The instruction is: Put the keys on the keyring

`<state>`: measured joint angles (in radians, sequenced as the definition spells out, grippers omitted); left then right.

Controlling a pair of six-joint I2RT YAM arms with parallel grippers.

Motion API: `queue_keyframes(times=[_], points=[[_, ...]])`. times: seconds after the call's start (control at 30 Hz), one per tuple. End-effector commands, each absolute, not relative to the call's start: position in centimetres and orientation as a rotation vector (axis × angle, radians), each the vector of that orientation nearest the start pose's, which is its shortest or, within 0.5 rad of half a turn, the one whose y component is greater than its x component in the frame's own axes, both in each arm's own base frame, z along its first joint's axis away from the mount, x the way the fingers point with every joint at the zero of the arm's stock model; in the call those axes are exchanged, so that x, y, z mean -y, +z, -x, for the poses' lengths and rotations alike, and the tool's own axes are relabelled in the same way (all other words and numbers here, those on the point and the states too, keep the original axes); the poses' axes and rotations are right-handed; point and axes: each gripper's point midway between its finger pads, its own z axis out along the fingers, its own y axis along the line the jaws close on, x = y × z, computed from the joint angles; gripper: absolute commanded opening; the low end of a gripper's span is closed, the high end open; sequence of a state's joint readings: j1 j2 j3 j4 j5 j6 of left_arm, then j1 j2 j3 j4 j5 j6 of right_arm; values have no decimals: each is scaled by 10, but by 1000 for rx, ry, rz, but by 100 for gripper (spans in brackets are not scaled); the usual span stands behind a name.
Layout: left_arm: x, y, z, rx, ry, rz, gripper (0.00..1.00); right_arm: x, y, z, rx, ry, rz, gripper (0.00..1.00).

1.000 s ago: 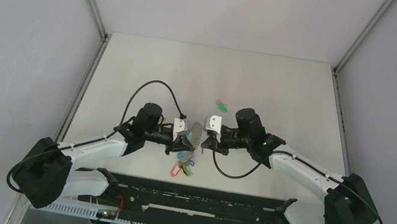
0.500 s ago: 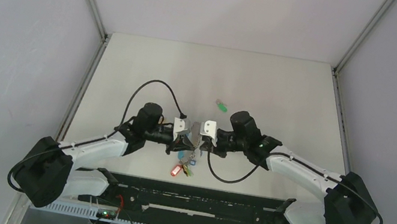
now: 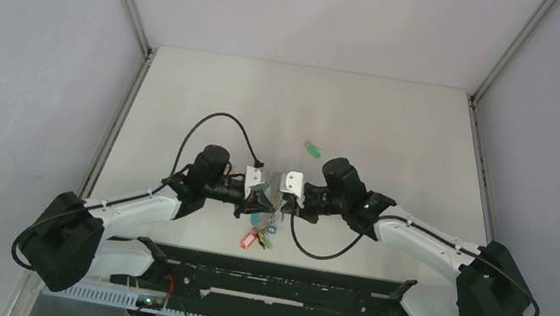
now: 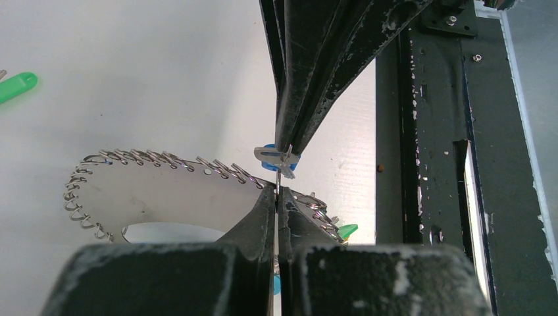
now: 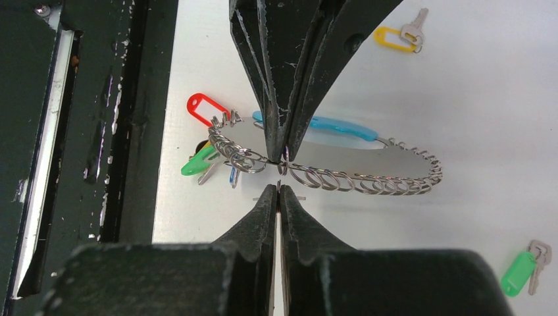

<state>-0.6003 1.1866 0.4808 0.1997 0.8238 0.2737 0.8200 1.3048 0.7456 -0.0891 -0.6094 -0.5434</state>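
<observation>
In the overhead view the meeting point of the two tools is masked by the wrist housings. There the keyring (image 3: 271, 211) shows only as a small grey patch. In the right wrist view the item clamped in the right tool (image 5: 278, 193) is seen edge-on, reduced to a thin silver sliver. In the left wrist view it is identified as the blue key (image 4: 272, 155), its blue head largely concealed behind the fingertips. Part of the keyring's near arc is cut off there by the left tool (image 4: 277, 203).

The left tool is closed together and clamped on the wire rim of the keyring. The right tool is closed together and clamped on the blue key, tip to tip with the left tool. Whether the key touches the wire cannot be determined.

Small wire loops are ranged along the keyring's rim. A turquoise sleeve (image 5: 332, 125) covers the arc behind the left tool's tip. A red tag (image 5: 202, 106) and a green tag (image 5: 196, 164) are carried at the end nearest the black frame (image 5: 79, 131).

The green key (image 5: 523, 271) lies behind the right tool, well apart from the keyring. The yellow key (image 5: 393, 36) lies beyond the left tool. Both rest on the white surface (image 3: 385, 124), which is enclosed by plain grey walls (image 3: 22, 37).
</observation>
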Motion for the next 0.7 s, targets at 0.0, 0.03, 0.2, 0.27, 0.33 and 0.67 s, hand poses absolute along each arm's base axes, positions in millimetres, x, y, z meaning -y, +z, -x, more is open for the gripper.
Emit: queue_keyframes(times=[0.0, 0.03, 0.2, 0.27, 0.33, 0.67], points=[[285, 147, -192, -1451, -1051, -1321, 0, -327, 146, -187, -1387, 820, 1615, 0], [285, 147, -191, -1452, -1052, -1322, 0, -327, 146, -187, -1387, 818, 1614, 0], [285, 147, -191, -1453, -1052, -1321, 0, -328, 147, -189, -1389, 808, 1604, 0], [285, 147, -192, -1452, -1051, -1321, 0, -328, 146, -189, -1392, 810, 1603, 0], [285, 147, -191, -1451, -1052, -1322, 0, -328, 146, -189, -1393, 810, 1603, 0], [285, 147, -191, -1451, -1055, -1323, 0, -329, 147, -188, -1396, 825, 1606, 0]])
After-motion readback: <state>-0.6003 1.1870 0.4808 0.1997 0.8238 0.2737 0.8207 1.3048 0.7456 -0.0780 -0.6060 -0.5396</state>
